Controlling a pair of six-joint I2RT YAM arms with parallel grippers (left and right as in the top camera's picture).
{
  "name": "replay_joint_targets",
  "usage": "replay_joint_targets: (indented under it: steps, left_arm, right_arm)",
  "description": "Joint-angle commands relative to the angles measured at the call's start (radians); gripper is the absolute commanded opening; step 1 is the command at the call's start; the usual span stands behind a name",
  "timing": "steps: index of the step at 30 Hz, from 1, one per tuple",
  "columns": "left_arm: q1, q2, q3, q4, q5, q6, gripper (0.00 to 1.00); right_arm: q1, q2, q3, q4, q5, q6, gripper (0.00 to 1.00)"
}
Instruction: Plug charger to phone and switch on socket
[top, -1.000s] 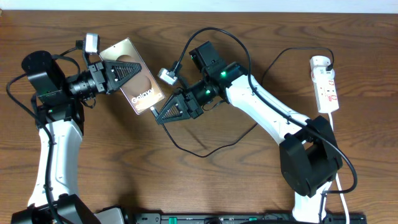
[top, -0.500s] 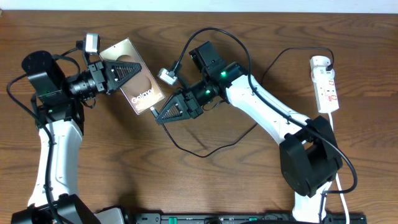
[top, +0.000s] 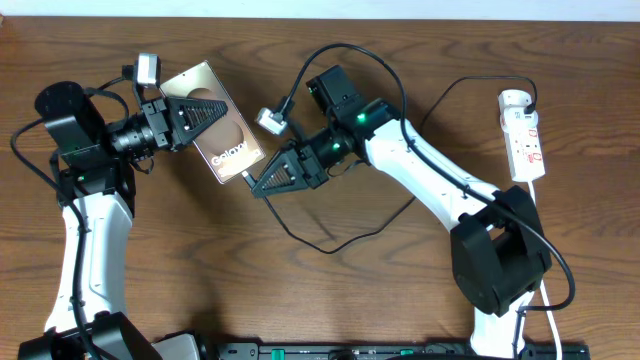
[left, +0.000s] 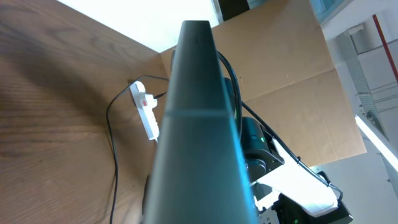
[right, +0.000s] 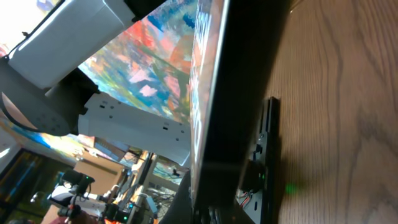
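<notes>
The bronze-brown phone (top: 238, 130) is tilted up off the table, and my left gripper (top: 205, 112) is shut on its upper end. In the left wrist view the phone (left: 199, 124) shows edge-on as a dark slab. My right gripper (top: 257, 185) is shut at the phone's lower corner, on the tip end of the black charger cable (top: 330, 247), which loops over the table towards the white socket strip (top: 524, 135). The connector tip itself shows in the overhead view. In the right wrist view the phone's dark edge (right: 242, 93) fills the centre. The strip also shows in the left wrist view (left: 144, 111).
A white plug (top: 527, 97) sits in the strip's far end, and the strip's white lead (top: 545, 270) runs down the right side. A second black cable (top: 345, 48) arches over the right arm from its wrist camera (top: 270, 121). The table's wooden front half lies below the arms.
My right gripper has shifted very slightly up and right at the phone's lower corner. The left arm and the phone have not moved.
</notes>
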Motion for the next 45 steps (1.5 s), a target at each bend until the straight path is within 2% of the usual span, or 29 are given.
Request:
replay_joint_targets:
  steps: [1, 12, 30, 45]
  left_arm:
    - [-0.001, -0.006, 0.006, 0.006, 0.036, -0.010, 0.08]
    - [-0.001, -0.006, 0.006, 0.006, 0.019, -0.010, 0.07]
    - [-0.002, -0.006, 0.006, 0.005, -0.029, -0.010, 0.07]
    - [0.002, -0.006, 0.006, 0.006, -0.084, -0.014, 0.07]
  right_arm:
    - [-0.014, -0.008, 0.021, 0.006, -0.024, 0.008, 0.01]
    - [-0.013, -0.008, 0.021, 0.022, -0.024, 0.016, 0.01]
    - [-0.013, -0.008, 0.021, 0.277, 0.030, 0.282, 0.01]
    - [-0.013, -0.008, 0.021, 0.279, 0.043, 0.285, 0.01]
